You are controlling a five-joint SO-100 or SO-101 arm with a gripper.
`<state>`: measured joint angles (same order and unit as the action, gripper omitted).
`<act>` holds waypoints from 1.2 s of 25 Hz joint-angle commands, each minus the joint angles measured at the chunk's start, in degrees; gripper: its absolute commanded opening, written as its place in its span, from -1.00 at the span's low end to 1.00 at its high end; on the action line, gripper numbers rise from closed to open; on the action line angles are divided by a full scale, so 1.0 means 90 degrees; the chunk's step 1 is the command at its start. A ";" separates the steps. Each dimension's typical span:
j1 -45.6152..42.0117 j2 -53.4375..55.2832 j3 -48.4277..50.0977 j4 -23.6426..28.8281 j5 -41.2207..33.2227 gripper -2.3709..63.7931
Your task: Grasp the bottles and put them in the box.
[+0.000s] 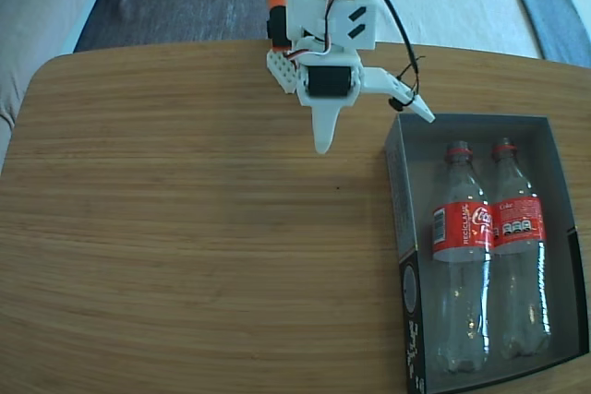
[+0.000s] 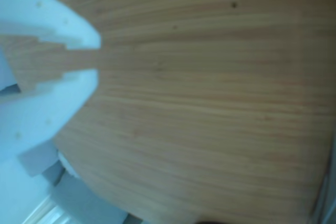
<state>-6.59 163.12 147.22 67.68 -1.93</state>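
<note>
Two bottles (image 1: 488, 260) side by side inside the box (image 1: 399, 182); gripper (image 2: 97, 59) empty, slightly parted.

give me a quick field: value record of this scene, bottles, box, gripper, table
bottles: two, left bottle and right bottle in the fixed view, lying side by side in the box, red caps toward the arm
box: at the right edge of the table, holds both bottles
gripper: empty, above the table just left of the box's far corner; jaws look apart in the fixed view, nearly closed in the wrist view
table: wooden, nothing else on it
task state: both bottles already in the box
</note>
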 commanded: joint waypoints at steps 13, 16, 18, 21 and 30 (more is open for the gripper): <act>0.0078 0.1660 0.1182 -0.0068 -0.0010 -0.93; 0.0088 0.1729 0.1260 -0.0068 -0.0010 -0.93; 0.0088 0.1748 0.1270 -0.0068 -0.0010 -0.93; 0.0088 0.1748 0.1279 -0.0068 -0.0010 -0.93; 0.0088 0.1758 0.1279 -0.0068 -0.0010 -0.93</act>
<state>-6.06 178.59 159.26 67.24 -1.93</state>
